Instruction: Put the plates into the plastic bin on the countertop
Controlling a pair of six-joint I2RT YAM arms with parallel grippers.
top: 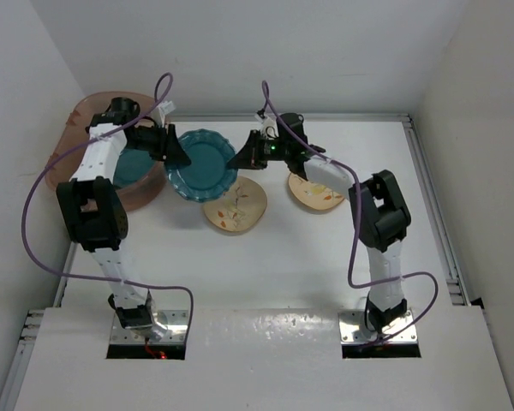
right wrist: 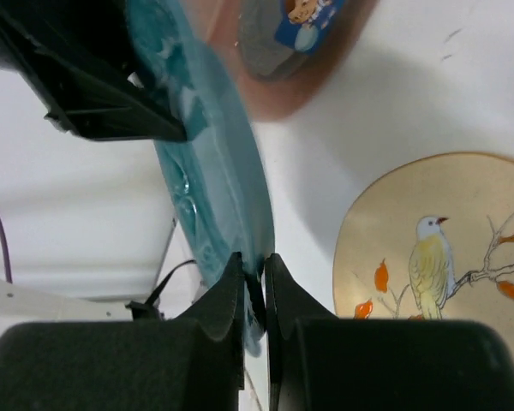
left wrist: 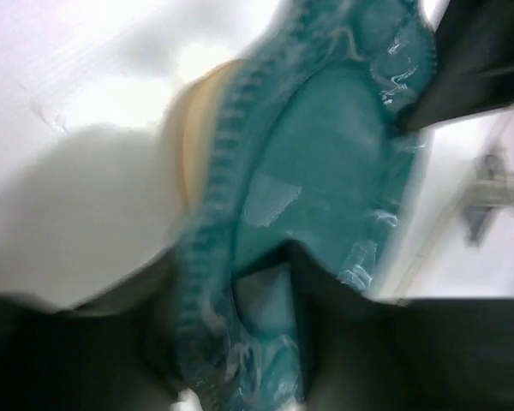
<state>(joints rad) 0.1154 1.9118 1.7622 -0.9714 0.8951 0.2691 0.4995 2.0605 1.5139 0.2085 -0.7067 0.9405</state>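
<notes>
Rim of teal scalloped ceramic plate [top: 203, 167] clamped by left gripper [top: 182, 156] and right gripper [top: 234, 161]. Bird on cream round plate [right wrist: 437, 248] legible only in right wrist view, lower right.

Left arm [top: 98, 158] overhangs bin [top: 84, 107] mouth, seemingly.

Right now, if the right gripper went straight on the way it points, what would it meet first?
The right gripper is shut on the rim of the teal plate, so the plate comes first. Beyond it, the left gripper on the far rim probably comes next, though depth is unclear.
</notes>
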